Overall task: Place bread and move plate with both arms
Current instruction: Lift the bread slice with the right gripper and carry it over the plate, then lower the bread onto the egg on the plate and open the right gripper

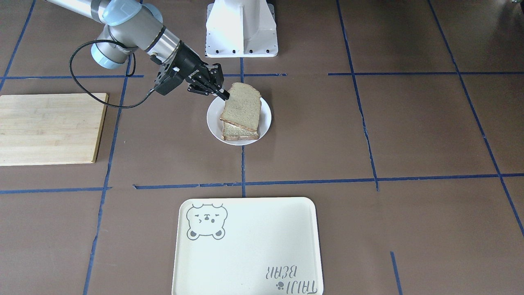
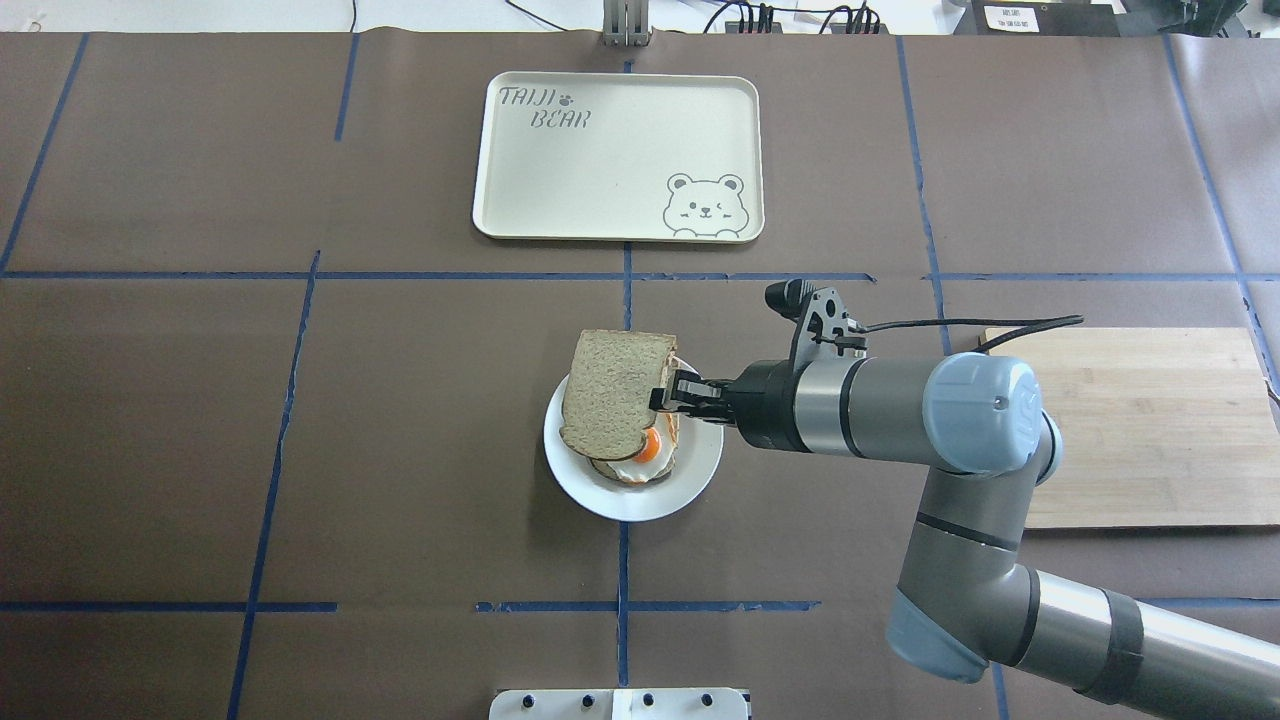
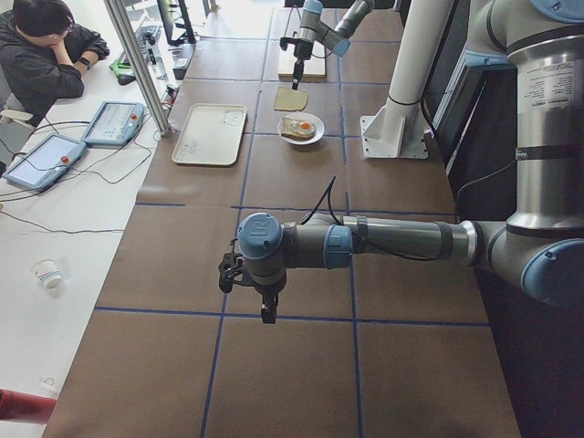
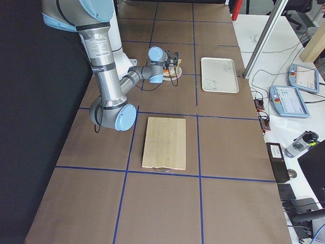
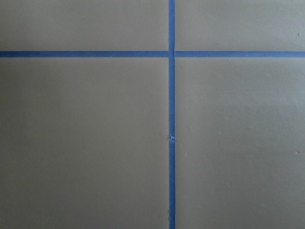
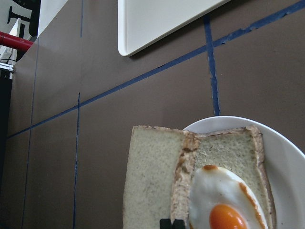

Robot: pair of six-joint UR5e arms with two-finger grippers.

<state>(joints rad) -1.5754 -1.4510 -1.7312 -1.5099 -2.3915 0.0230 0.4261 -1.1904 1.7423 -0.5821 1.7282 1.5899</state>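
Observation:
My right gripper (image 2: 665, 393) is shut on the edge of the plain bread slice (image 2: 615, 390) and holds it tilted over the white plate (image 2: 690, 490). On the plate lies another slice topped with a fried egg (image 2: 640, 465). In the front-facing view the gripper (image 1: 225, 95) grips the bread (image 1: 242, 107) by its upper left edge above the plate (image 1: 213, 123). The right wrist view shows the bread (image 6: 152, 186) beside the egg slice (image 6: 224, 157). My left gripper (image 3: 260, 297) hangs over bare table far from the plate; I cannot tell whether it is open or shut.
A cream bear tray (image 2: 600, 170) lies beyond the plate at the table's far side. A wooden cutting board (image 2: 1140, 430) lies to the right, under my right arm. The white robot base (image 1: 241, 28) stands behind the plate. A person sits at the far-side desk (image 3: 46, 46).

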